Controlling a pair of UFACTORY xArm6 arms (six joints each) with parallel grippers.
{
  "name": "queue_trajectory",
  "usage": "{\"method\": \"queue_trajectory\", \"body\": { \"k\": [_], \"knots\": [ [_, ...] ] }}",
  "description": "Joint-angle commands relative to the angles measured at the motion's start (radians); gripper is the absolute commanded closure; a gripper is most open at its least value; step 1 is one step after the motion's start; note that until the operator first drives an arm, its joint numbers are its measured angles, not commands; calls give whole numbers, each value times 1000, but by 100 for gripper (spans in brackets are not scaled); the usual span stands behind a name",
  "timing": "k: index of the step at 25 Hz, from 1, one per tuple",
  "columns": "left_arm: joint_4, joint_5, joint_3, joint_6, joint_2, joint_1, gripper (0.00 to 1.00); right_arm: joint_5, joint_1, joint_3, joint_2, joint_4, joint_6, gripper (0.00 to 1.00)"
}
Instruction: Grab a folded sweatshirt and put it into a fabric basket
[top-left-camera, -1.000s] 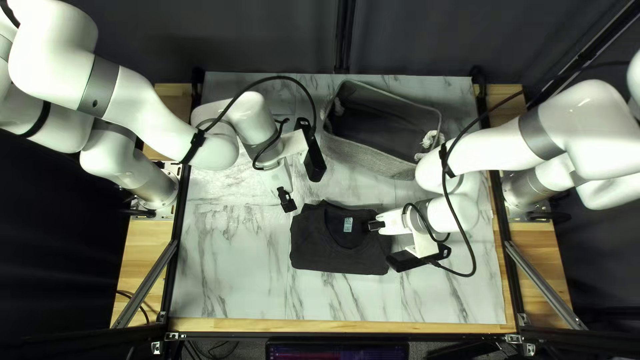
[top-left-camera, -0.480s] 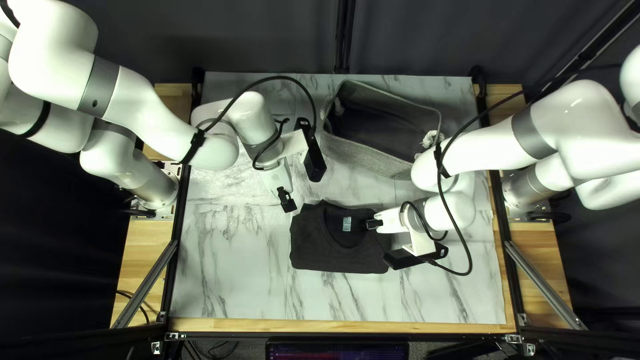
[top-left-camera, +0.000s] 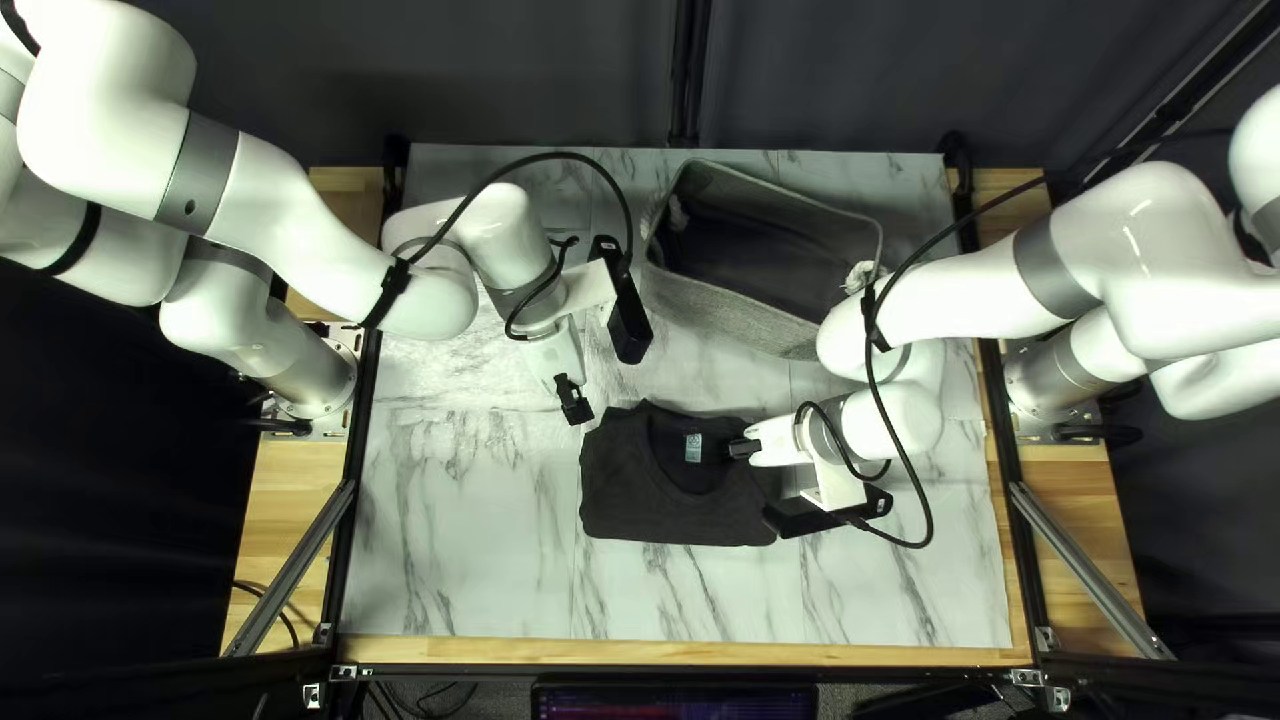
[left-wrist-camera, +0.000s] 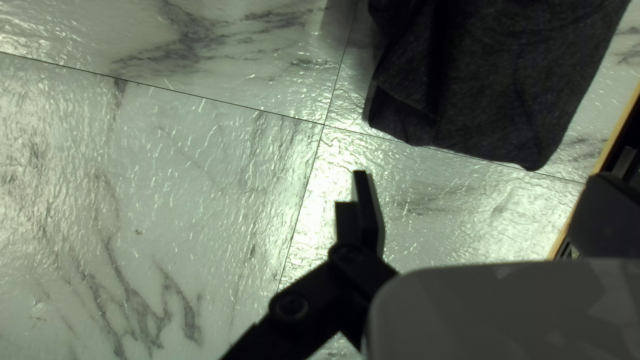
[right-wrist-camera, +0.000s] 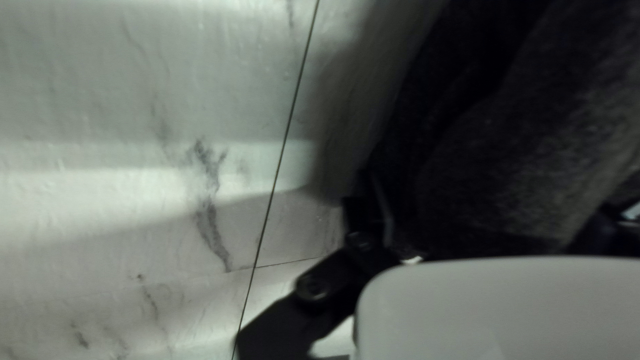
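Note:
A dark grey folded sweatshirt lies flat on the marble table, collar toward the far side. My right gripper reaches in low from the right at the garment's right edge. In the right wrist view the sweatshirt fills the gap beside one black finger, and the jaws stand wide apart, open. My left gripper hovers just off the sweatshirt's far left corner, open and holding nothing. One of its fingers shows above bare marble, short of the sweatshirt. The grey fabric basket sits behind the garment.
The basket has white rope handles and a dark inside. The left arm's black camera mount hangs close to the basket's left end. Wooden table borders and metal frame rails run along both sides. Bare marble lies in front of the sweatshirt.
My right arm has slid a little to the left, pushing its gripper further onto the sweatshirt's right edge. The left arm and the sweatshirt have not moved.

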Motion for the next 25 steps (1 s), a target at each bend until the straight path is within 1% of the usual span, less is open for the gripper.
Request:
{"method": "queue_trajectory", "body": {
  "k": [1, 4, 5, 6, 7, 12, 19, 21, 25],
  "knots": [
    [0, 0, 0, 0, 0, 0, 0, 9, 12, 5, -16, 63, -61, 100],
    [0, 0, 0, 0, 0, 0, 0, 29, 34, 16, -56, 177, -175, 100],
    [0, 0, 0, 0, 0, 0, 0, 39, 45, 22, -75, 232, -231, 100],
    [0, 0, 0, 0, 0, 0, 0, 46, 52, 25, -88, 265, -265, 100],
    [0, 0, 0, 0, 0, 0, 0, 48, 54, 27, -93, 276, -277, 100],
    [0, 0, 0, 0, 0, 0, 0, 48, 50, 38, -96, 246, -247, 100],
    [-5, 3, 4, 1, -6, 0, 0, 58, 57, 25, -79, 276, -263, 100],
    [-22, -5, -17, 19, 30, -4, 0, 60, 59, 27, -81, 287, -274, 100],
    [-92, -94, -56, 61, 157, -31, 0, 62, 59, 26, -81, 293, -276, 100]
  ]
}}
